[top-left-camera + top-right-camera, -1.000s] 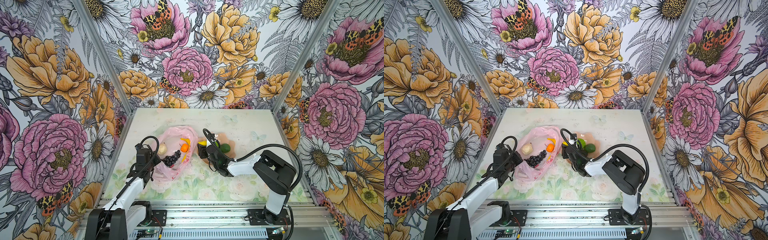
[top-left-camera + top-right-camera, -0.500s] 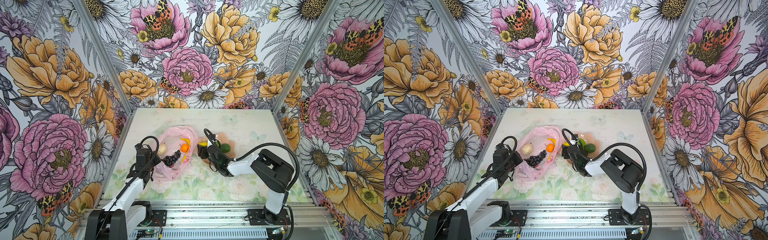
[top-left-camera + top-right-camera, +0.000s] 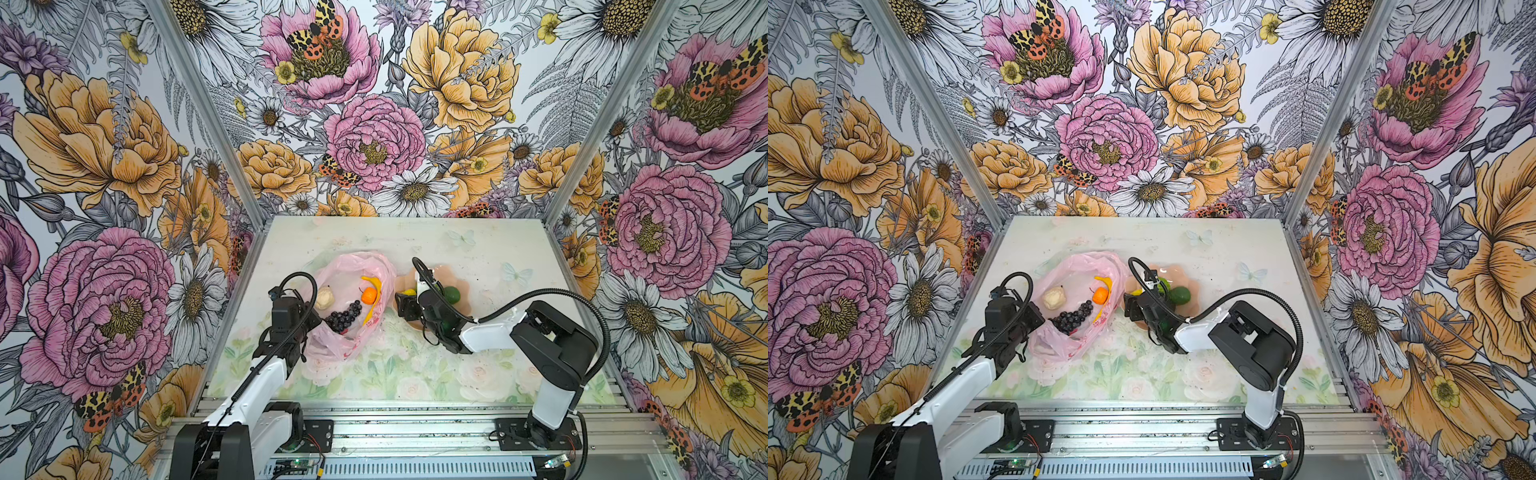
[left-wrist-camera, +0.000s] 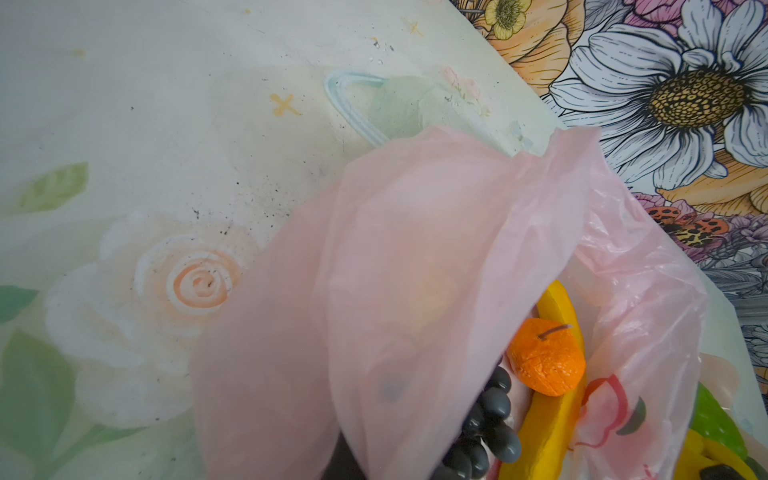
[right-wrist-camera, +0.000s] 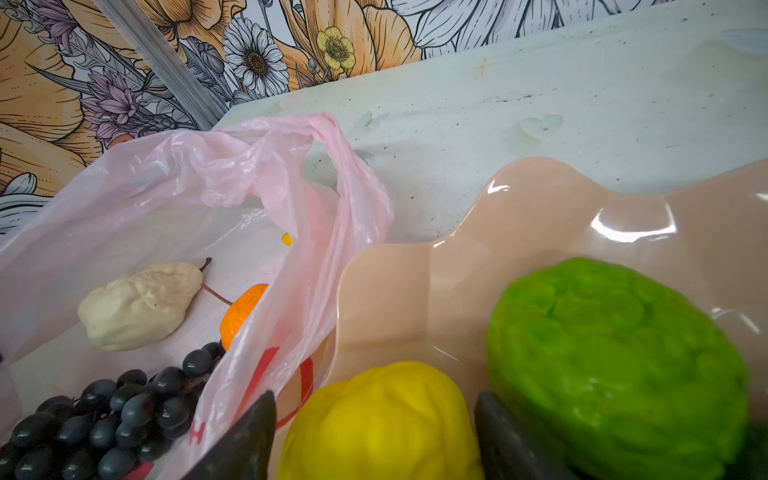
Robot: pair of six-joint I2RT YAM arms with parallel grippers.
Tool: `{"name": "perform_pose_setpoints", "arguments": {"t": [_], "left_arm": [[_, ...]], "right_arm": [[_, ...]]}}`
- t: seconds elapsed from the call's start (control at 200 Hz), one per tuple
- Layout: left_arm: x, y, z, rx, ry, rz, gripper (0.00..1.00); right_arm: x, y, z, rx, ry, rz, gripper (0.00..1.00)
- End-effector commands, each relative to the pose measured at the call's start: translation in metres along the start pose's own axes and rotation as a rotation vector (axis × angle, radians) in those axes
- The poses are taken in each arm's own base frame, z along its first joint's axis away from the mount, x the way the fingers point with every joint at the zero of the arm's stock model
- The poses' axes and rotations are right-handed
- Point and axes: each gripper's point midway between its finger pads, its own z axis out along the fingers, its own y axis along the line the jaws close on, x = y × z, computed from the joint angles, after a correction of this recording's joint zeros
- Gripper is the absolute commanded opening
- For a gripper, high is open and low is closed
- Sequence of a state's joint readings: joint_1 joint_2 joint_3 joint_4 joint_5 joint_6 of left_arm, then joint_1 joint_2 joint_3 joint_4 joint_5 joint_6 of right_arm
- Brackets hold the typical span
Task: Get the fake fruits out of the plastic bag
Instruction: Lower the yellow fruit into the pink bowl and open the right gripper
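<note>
In both top views the plastic bag [image 3: 332, 349] is seen lying open on the worktop [image 3: 415, 374]. Four pieces are left inside the bag: the beige lumpy piece [image 3: 324, 298], the grape bunch [image 3: 345, 318], the orange [image 3: 369, 295] and the banana [image 3: 377, 286]. The left gripper [image 3: 313, 322] is set at the bag's rim nearest the left arm, with its fingers closed, apparently pinching the film. Just beside the bag, on the side away from that rim, a peach dish [image 3: 464, 309] is found. The right gripper [image 3: 406, 305] is held over it with the lemon [image 3: 409, 292] at its tip.

In the left wrist view most of the picture is covered by the bag's film. The left fingers are hidden under it, while the orange, banana and grape bunch are shown within the bag.

In the right wrist view the right fingers [image 5: 245, 440] are spread apart with the lemon between them, resting in the dish outside the bag. Whether it is touched cannot be told. The lime [image 5: 615, 365] is seen next to it in the dish. At least two fruits are judged to be out, with four to go.
</note>
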State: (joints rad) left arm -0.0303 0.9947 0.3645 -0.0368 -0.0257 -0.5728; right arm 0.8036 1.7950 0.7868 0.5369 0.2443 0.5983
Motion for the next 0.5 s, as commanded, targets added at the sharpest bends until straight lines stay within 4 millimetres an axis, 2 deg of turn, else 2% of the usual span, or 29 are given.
{"name": "perform_pose_setpoints", "arguments": {"t": [0.0,0.125,0.14,0.16,0.495], "left_arm": [[-0.001,0.003,-0.002,-0.011,-0.021,0.012,0.0],[0.0,0.004,-0.002,-0.013,-0.02,0.012,0.0],[0.0,0.004,-0.002,-0.012,-0.02,0.012,0.0],[0.0,0.004,-0.002,-0.012,-0.021,0.012,0.0],[0.0,0.004,-0.002,-0.012,-0.021,0.012,0.0]], "right_arm": [[-0.005,0.002,-0.011,-0.02,0.014,0.008,0.76],[-0.001,-0.002,-0.015,0.0,0.04,-0.008,0.72],[-0.006,-0.011,-0.013,0.019,0.035,-0.001,0.72],[-0.006,-0.013,-0.013,0.024,0.038,-0.001,0.72],[-0.003,-0.02,-0.022,0.057,0.093,-0.026,0.67]]}}
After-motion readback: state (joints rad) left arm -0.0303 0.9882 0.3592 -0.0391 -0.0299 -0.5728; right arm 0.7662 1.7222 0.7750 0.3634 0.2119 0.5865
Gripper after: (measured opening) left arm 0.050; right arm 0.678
